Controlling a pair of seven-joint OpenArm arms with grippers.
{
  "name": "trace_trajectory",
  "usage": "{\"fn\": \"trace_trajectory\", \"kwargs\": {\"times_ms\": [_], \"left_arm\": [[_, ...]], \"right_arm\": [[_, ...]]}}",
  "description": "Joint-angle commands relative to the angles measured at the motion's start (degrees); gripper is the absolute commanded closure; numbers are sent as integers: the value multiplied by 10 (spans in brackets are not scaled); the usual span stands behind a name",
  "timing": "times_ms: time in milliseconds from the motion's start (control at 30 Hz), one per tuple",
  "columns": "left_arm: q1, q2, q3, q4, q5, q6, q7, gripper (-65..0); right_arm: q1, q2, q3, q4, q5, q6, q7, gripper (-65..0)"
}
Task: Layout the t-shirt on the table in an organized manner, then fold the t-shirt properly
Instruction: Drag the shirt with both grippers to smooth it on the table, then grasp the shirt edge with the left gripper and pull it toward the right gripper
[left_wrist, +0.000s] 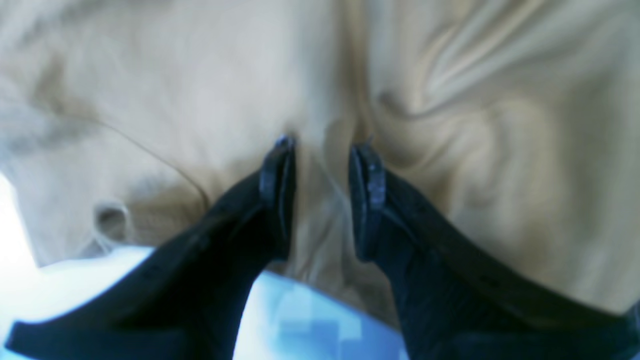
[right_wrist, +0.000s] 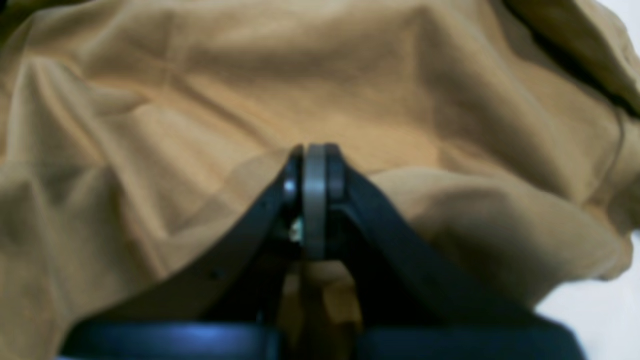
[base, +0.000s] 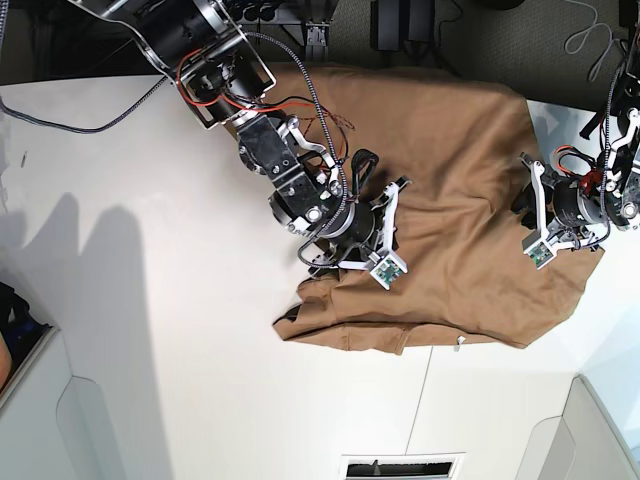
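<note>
Up close, the left wrist view shows the left gripper (left_wrist: 322, 150) with its jaws apart and a ridge of the t-shirt (left_wrist: 200, 90) running between them from twelve to six o'clock; whether they pinch it, I cannot tell. Next, the right wrist view: the right gripper (right_wrist: 315, 155) is clenched, cloth bunched beneath it. From the base view, one t-shirt lies rumpled on the table (base: 150, 300), two arms at its three and nine o'clock edges.
</note>
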Motion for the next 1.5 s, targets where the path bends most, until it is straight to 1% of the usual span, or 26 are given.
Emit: {"fn": "trace_trajectory", "kwargs": {"times_ms": [0, 67, 200, 300, 400, 433, 500, 633, 700, 800, 833, 867, 933, 967, 1000, 1133, 1200, 1267, 1333, 1400, 1467], "left_arm": [[-8, -11, -5, -10, 0, 3, -12, -215], [-9, -10, -5, -41, 0, 3, -32, -215], [-14, 3, -5, -78, 11, -2, -67, -214], [-37, 31, -5, -94, 43, -1, -64, -211], [-77, 70, -5, -115, 52, -2, -44, -211], [-90, 82, -5, -124, 52, -3, -38, -211], [-116, 103, -4, -144, 52, -15, -37, -210], [-163, 141, -3, -189, 56, -17, -36, -210], [-186, 161, -3, -211, 56, -17, -36, -211], [-217, 185, 10, -237, 56, -17, -37, -211], [-227, 190, 18, -240, 56, -17, -37, -211], [-236, 192, 25, -240, 56, -16, -37, -211], [-253, 191, 32, -233, 50, -16, -36, -211], [-261, 190, 32, -227, 44, -16, -31, -211], [-269, 187, 32, -217, 33, -16, -23, -211], [-288, 165, 32, -155, -26, -17, 19, -211], [-287, 148, 32, -118, -51, -16, 36, -211], [-284, 127, 32, -93, -85, -17, 65, -211], [-277, 107, 32, -76, -124, -39, 96, -211], [-257, 83, 32, -53, -167, -61, 101, -211], [-224, 64, 32, -22, -186, -76, 101, -211]], "right_arm": [[10, 8, 1, 2, -7, -5, -24, 0], [3, 25, 1, 5, -7, -5, -35, 0], [-23, 60, 1, 27, -7, -5, -37, 0], [-52, 80, 1, 52, -7, -5, -37, 0], [-80, 94, 1, 79, -7, -7, -37, 0], [-90, 98, 1, 90, -7, -12, -37, 0], [-108, 104, 1, 111, -7, -22, -37, 0], [-139, 108, 1, 153, -4, -22, -44, 0], [-153, 108, 1, 175, 10, -22, -44, 0], [-167, 108, 1, 207, 12, -22, -43, 0], [-168, 108, 1, 215, 12, -26, -43, 0], [-168, 108, 1, 222, 11, -41, -43, 0], [-166, 104, 2, 238, -5, -78, -40, 0], [-165, 101, 5, 247, -16, -92, -36, 0], [-165, 98, 10, 255, -25, -98, -30, 0], [-154, 85, 34, 269, -32, -97, -24, 0], [-141, 78, 44, 269, -32, -98, -24, 0], [-125, 67, 54, 267, -33, -98, -23, 0], [-106, 55, 63, 261, -33, -98, -24, 0], [-86, 45, 73, 250, -33, -98, -24, 0], [-67, 39, 80, 230, -32, -97, -22, 0]]}}
